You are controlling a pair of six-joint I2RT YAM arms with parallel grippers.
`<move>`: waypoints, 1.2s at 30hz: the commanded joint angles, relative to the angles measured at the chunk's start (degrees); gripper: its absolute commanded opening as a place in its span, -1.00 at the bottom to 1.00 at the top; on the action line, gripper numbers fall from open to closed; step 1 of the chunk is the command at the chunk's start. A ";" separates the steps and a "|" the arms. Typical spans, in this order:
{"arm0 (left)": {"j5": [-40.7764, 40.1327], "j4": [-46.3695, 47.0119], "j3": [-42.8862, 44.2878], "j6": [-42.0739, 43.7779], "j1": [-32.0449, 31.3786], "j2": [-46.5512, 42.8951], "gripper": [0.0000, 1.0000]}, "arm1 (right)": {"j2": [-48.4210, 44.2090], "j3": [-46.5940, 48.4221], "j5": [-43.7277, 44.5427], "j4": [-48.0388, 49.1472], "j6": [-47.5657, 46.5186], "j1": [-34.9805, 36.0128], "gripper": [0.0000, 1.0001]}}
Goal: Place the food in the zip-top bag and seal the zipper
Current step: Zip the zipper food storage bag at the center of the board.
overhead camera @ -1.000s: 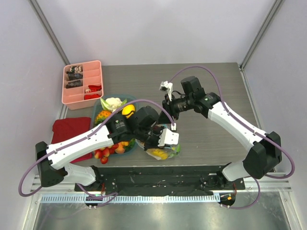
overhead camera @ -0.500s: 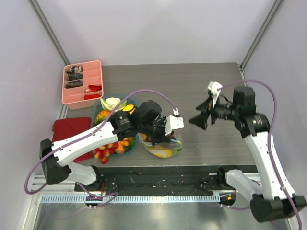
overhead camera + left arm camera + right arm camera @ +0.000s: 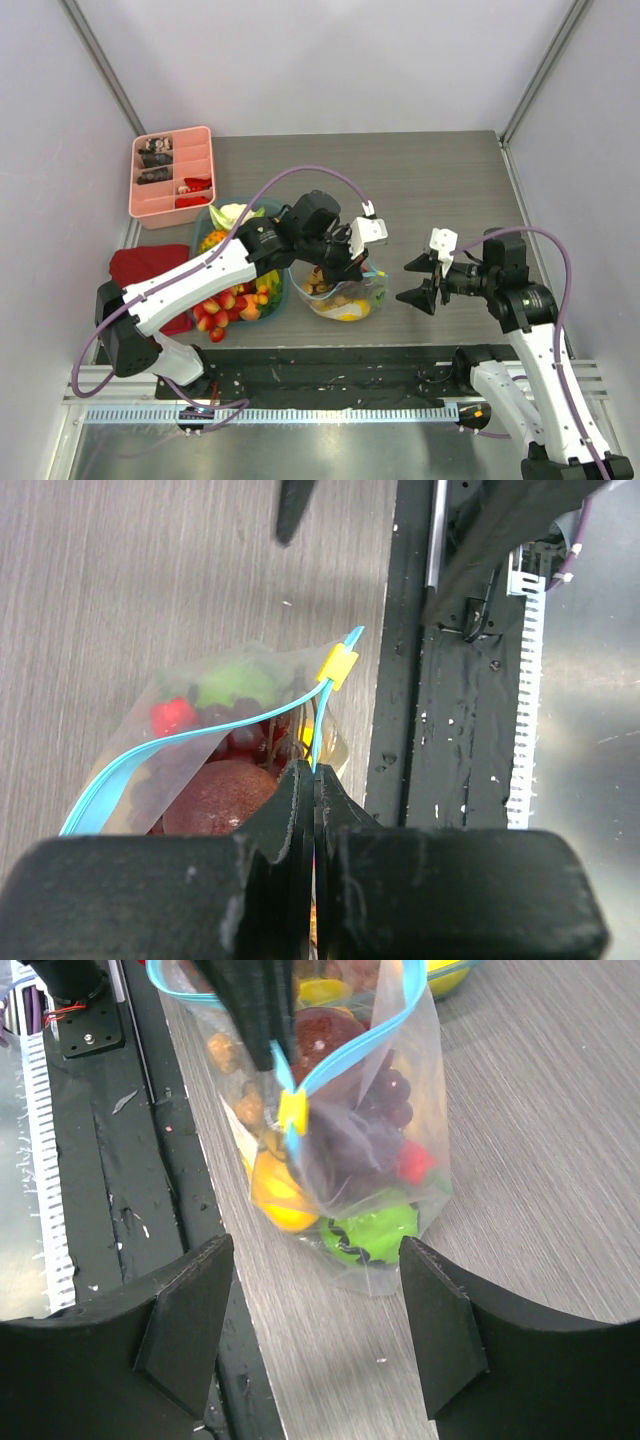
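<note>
The clear zip-top bag (image 3: pixel 345 297) stands near the table's front edge, holding a yellow lemon, green pepper, purple grapes, nuts and a red berry. My left gripper (image 3: pixel 342 262) is shut on the teal zipper strip (image 3: pixel 318 742) at the bag's mouth, just behind the yellow slider (image 3: pixel 337 666). The mouth gapes open beyond the slider. My right gripper (image 3: pixel 421 281) is open and empty, to the right of the bag and apart from it. In the right wrist view the bag (image 3: pixel 350 1140) sits ahead of the spread jaws. More food (image 3: pixel 232 300) lies in a teal dish on the left.
A pink divided tray (image 3: pixel 172 172) stands at the back left. A dark red cloth (image 3: pixel 140 268) lies at the left edge. The black mounting rail (image 3: pixel 330 362) runs just in front of the bag.
My right arm has pulled away from the bag, swinging right and toward the near edge, jaws open. My left gripper has shifted slightly back and right, still gripping the bag's mouth.
</note>
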 commanded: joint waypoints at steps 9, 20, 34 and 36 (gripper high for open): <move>2.87 1.95 2.20 -0.12 0.11 -0.03 -1.00 | 4.23 -4.09 -1.16 17.38 6.11 6.26 0.30; 3.31 1.78 2.11 -0.64 0.28 0.06 -1.00 | 6.95 -4.62 5.80 25.22 8.49 14.18 -0.24; 4.98 2.30 1.84 -1.35 2.04 -0.47 -1.00 | 5.90 -4.98 7.47 23.28 7.17 14.18 -0.71; 5.33 2.30 1.93 -1.35 2.04 -0.47 -1.00 | 5.99 -4.63 7.29 23.63 7.52 14.09 -0.98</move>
